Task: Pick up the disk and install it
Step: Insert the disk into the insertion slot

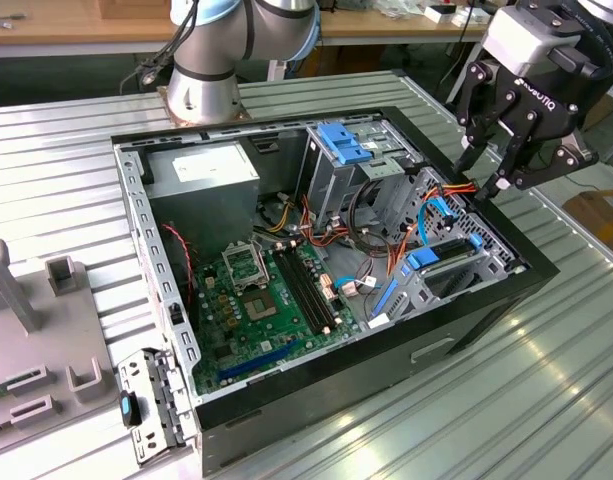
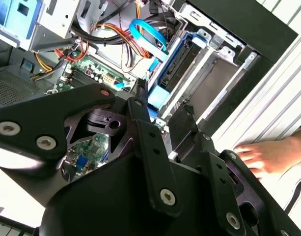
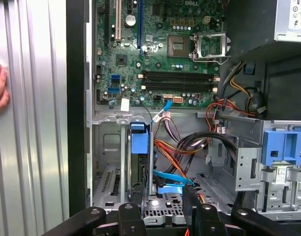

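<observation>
Hovering over the drive-bay end of the open black computer case (image 1: 386,350) in the exterior view, the black two-finger gripper (image 1: 473,183) has its jaws spread partway and carries nothing. The disk (image 1: 448,262), a dark flat slab framed in a blue plastic carrier, stands on edge in the bay directly below the fingertips. Whether it is fully seated cannot be told. Risk: a descent off line would drive a finger onto the bay's sheet metal instead of beside the carrier.

In the second wrist view, the gripper (image 2: 162,101) is apart from the disk (image 2: 177,64). A flat blue data cable (image 2: 146,30) loops just beside the carrier, where a finger could snag it. A person's hand (image 2: 268,155) rests on the ribbed metal table (image 2: 283,83) near the case, a pinch hazard if the arm swings outward.

In the first wrist view, the disk (image 3: 139,147) sits between the bay walls, with orange and black wires (image 3: 189,145) close by. These could catch on the carrier or be pinched.
</observation>
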### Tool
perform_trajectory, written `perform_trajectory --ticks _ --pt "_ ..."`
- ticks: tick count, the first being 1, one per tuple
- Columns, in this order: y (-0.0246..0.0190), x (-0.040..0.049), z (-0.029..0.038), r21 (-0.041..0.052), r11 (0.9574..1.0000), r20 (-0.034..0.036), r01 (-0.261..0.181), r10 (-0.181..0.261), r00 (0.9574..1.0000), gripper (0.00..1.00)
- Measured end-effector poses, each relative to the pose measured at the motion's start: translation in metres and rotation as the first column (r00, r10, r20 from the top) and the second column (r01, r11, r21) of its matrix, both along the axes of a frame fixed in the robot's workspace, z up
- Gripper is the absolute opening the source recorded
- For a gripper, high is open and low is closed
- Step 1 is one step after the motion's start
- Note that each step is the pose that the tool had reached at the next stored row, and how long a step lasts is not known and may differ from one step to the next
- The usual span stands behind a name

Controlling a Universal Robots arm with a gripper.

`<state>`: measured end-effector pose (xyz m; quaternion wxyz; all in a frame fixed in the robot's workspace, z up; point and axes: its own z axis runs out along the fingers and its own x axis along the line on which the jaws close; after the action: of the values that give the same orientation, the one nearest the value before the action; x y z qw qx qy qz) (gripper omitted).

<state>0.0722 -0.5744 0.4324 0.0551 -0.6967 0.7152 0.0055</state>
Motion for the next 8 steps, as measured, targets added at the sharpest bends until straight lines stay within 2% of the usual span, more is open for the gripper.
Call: perform_trajectory --ticks 2,5,8 --pt "0.0004 0.0003 -0.0052 -0.0001 1.0000 -0.0003 0.001 -0.001 1.0000 0.45" --pt "0.0027 0.0010 -0.0176 0.0000 1.0000 -0.0006 0.001 -0.001 1.0000 0.45" --pt "0.0038 0.0011 -0.0252 -0.0002 1.0000 -0.0007 0.001 -0.001 1.0000 0.45"
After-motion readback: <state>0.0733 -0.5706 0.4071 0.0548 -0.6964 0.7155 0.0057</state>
